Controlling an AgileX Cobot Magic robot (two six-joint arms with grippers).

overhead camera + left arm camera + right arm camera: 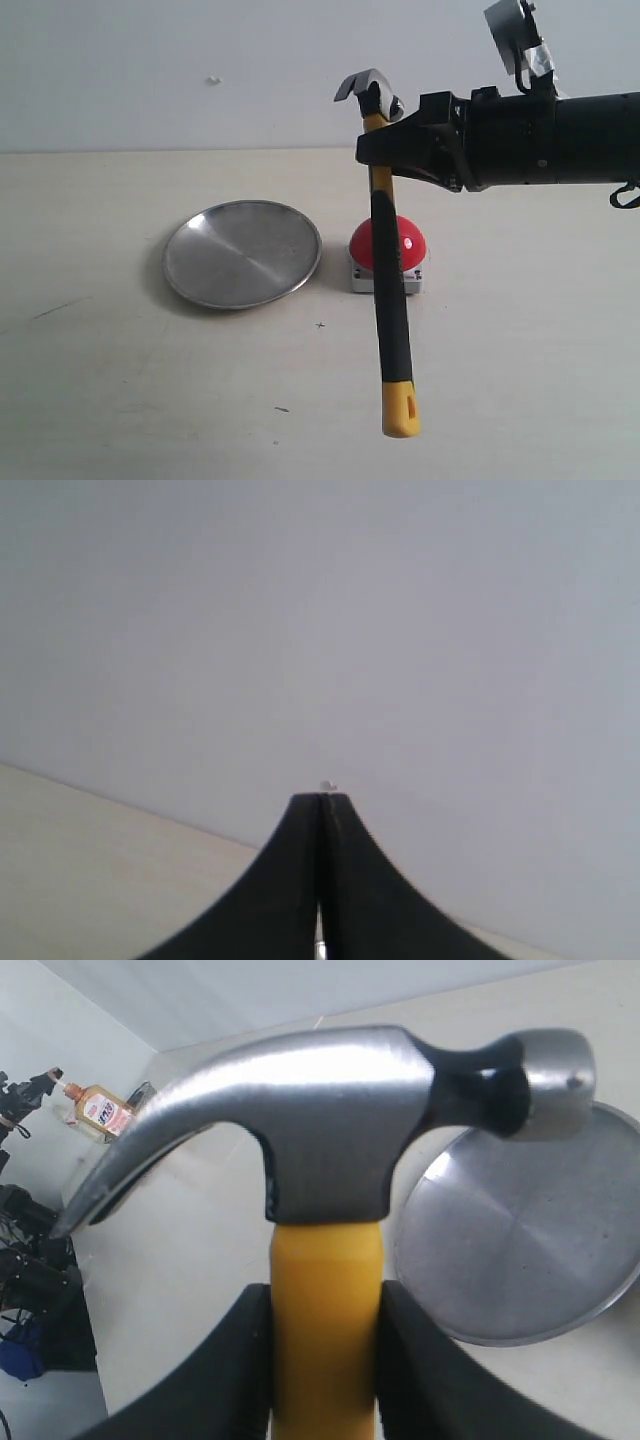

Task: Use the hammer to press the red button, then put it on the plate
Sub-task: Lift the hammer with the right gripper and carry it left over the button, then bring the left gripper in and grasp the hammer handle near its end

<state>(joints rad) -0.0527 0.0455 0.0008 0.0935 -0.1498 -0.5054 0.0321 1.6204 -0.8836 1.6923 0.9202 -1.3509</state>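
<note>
Pale beige worktop (120,380) against a plain white wall (150,70), with the plate (242,253) lying flat just beside the red button (412,245), the two not touching. Right hand (382,152) is clamped on the hammer (391,300) at the yellow neck right under the head (claw and striking face both stick out past the grip), head up, black handle slanting down across the front of the button in the exterior view, contact with the dome not readable. Left hand (320,875) is clenched, both black halves pressed together, aimed at the wall.
</note>
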